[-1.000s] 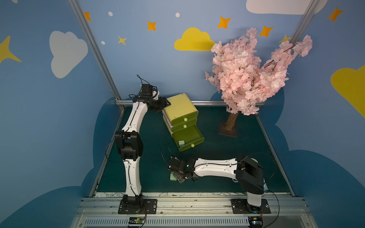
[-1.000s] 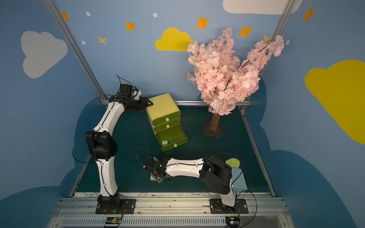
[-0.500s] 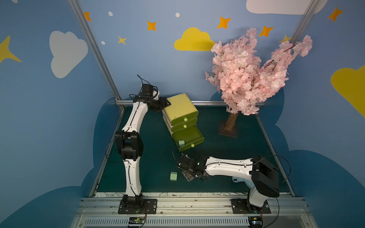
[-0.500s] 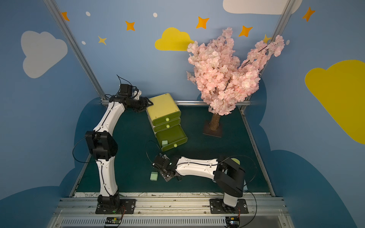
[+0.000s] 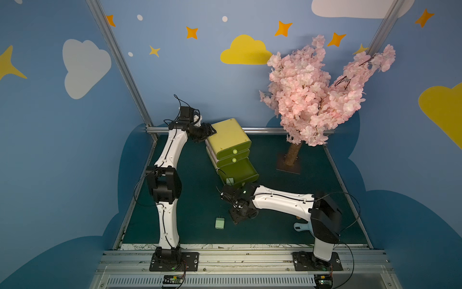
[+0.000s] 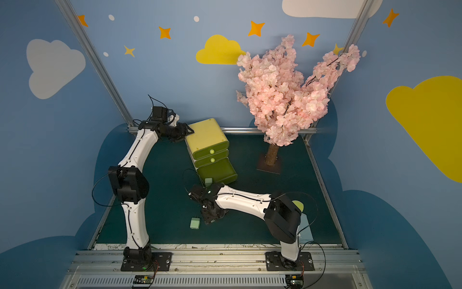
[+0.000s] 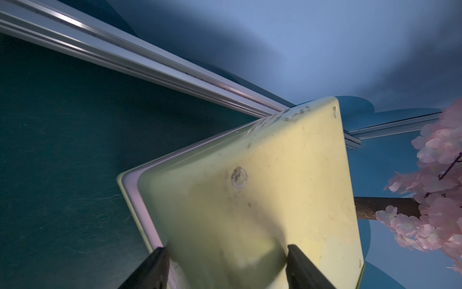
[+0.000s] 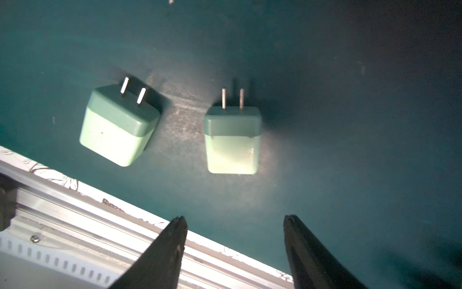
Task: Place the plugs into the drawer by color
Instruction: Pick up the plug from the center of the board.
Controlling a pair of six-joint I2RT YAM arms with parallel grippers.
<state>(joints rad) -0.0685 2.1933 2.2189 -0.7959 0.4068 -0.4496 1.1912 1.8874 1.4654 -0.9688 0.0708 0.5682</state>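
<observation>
Right gripper: jaws open, empty, above a mint plug only its wrist view shows. Both top views show a neighbour plug leftward and a third plug in the drawer, bottom level pulled open. Left gripper rests open at its far-left corner, arm outstretched.
</observation>
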